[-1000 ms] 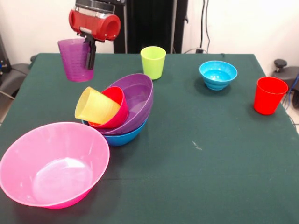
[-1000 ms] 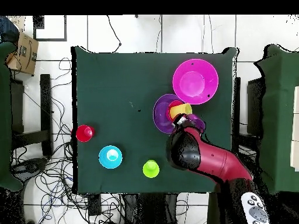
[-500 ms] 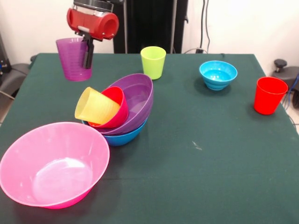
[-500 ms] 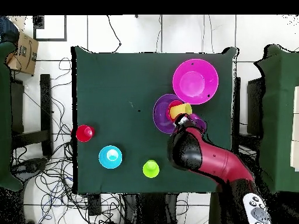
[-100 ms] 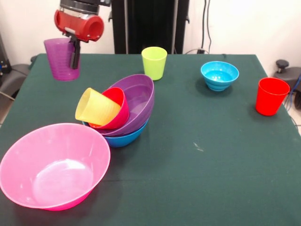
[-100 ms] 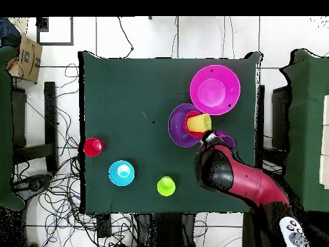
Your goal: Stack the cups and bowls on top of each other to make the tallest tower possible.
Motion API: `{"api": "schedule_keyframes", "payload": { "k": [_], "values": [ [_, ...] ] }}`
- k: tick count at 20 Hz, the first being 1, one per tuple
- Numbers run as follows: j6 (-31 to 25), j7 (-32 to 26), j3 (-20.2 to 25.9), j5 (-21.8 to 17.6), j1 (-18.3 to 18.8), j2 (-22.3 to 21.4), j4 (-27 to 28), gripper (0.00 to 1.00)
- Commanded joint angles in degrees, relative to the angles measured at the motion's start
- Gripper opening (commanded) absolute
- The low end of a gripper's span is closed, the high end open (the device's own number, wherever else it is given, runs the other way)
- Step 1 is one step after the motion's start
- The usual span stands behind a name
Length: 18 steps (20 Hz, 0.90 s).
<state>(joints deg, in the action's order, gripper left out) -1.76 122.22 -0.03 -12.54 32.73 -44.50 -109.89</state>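
I hold the purple cup [image 5: 61,59] aloft, my fingers [image 5: 74,56] pinching its rim wall. It looks light, stiff and slick. The tower [image 5: 120,110] sits below and beside the fingers on the surface [image 5: 211,141].

Arm [image 6: 241,180] showing glossy red shell, thick and rounded, black section and white marked patch near base. Wrist [image 5: 78,26] showing as red cylinder, black collar above, black finger [image 5: 74,54] hanging below.
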Motion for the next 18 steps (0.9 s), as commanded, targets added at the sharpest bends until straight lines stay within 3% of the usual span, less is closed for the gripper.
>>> {"api": "schedule_keyframes", "payload": {
  "k": [1, 11, 18],
  "values": [
    [1.05, 0.48, 4.19, -4.94, -0.11, 4.68, 2.51, 0.00],
    [1.80, 2.23, 3.09, -3.83, -2.63, 6.90, 5.46, 0.00],
    [1.89, 2.19, 3.06, -4.26, -2.31, 6.38, 5.36, 0.00]
  ]
}}
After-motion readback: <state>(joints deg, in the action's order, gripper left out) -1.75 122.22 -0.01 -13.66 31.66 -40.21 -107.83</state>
